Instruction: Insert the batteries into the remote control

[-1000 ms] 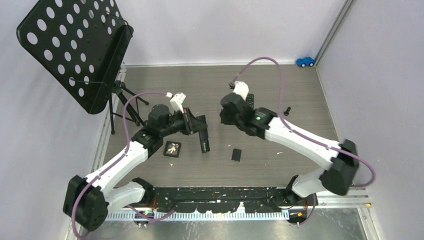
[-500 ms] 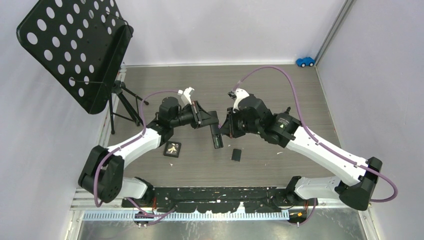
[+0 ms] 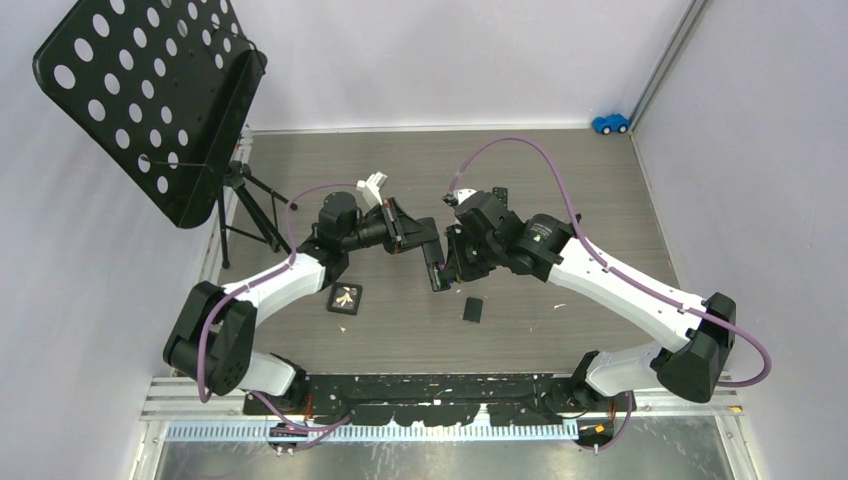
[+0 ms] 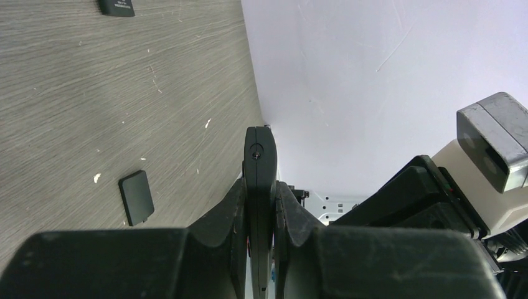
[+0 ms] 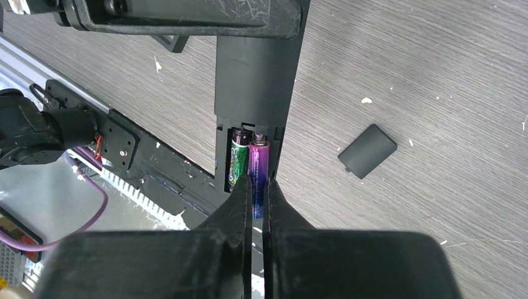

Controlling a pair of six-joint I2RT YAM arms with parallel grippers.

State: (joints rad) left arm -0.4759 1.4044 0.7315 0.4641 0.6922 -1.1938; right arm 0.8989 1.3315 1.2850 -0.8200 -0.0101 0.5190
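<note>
My left gripper (image 3: 420,243) is shut on a black remote (image 3: 436,272) and holds it above the table; the left wrist view shows the remote (image 4: 259,163) edge-on between the fingers (image 4: 231,205). The right wrist view shows its open battery bay with a dark green battery (image 5: 238,159) seated and a purple battery (image 5: 258,168) beside it. My right gripper (image 5: 257,188) is shut on the purple battery's near end. The right gripper (image 3: 452,262) meets the remote in the top view. A small black tray (image 3: 345,298) holds small pale pieces.
The black cover plate (image 3: 473,309) lies on the table near the remote, and shows in the right wrist view (image 5: 367,151) and the left wrist view (image 4: 136,197). A second remote (image 3: 499,193) lies behind the right arm. A music stand (image 3: 150,100) stands far left. A blue toy car (image 3: 610,123) sits far right.
The left arm carried the remote right, toward the middle. The right arm swung from the back down to the remote's open end and closed in on the bay.
</note>
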